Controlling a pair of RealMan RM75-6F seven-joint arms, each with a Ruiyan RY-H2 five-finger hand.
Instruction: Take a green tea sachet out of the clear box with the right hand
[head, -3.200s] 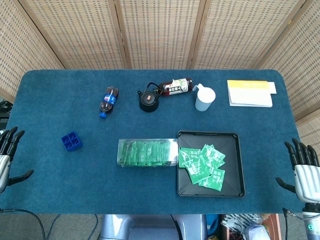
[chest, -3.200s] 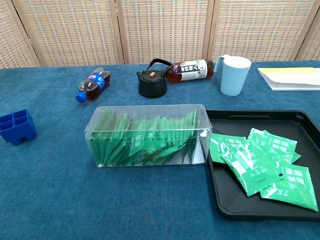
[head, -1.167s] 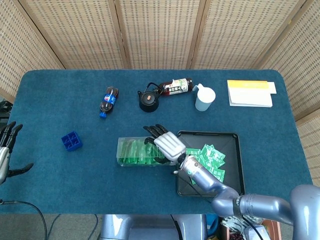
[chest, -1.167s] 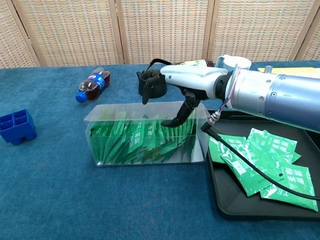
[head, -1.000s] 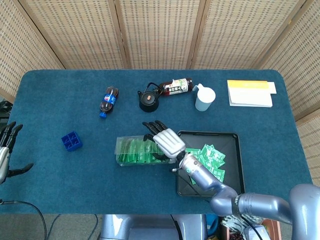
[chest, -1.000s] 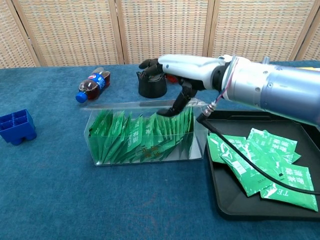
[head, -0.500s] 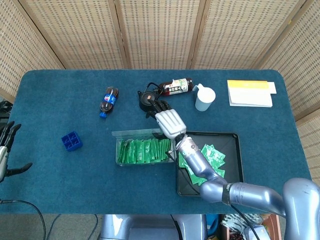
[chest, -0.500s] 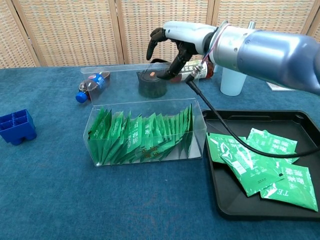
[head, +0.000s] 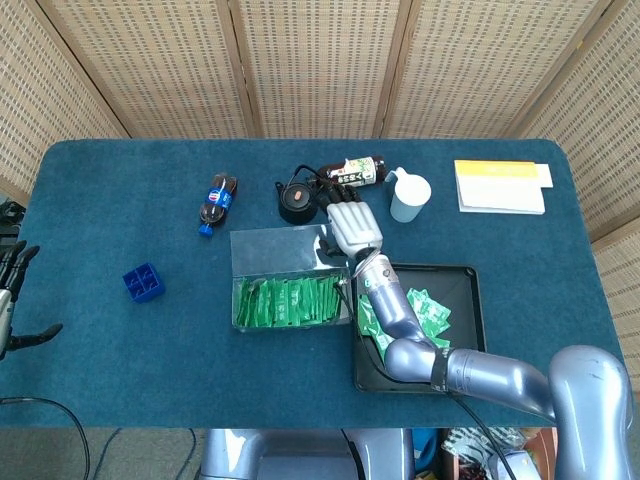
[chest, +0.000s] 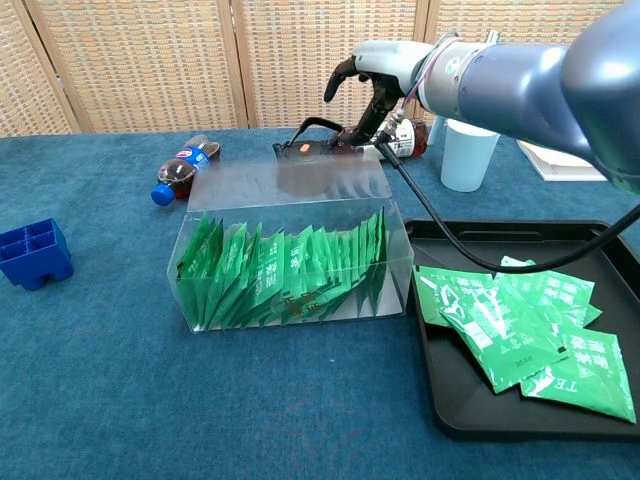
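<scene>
Beyond the clear box (chest: 290, 265), right hand (chest: 372, 75) is empty by its raised lid (chest: 285, 178), fingers curled.

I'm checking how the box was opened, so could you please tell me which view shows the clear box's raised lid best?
The chest view: the lid stands tilted back behind the clear box, its far edge at the right hand. The head view shows it from above as a pale sheet, the hand at its right corner.

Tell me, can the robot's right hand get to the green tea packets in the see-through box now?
Probably yes. The clear box's lid is lifted back, so the green tea sachets lie uncovered from above. The right hand is up at the lid's far edge and would first have to come down.
</scene>
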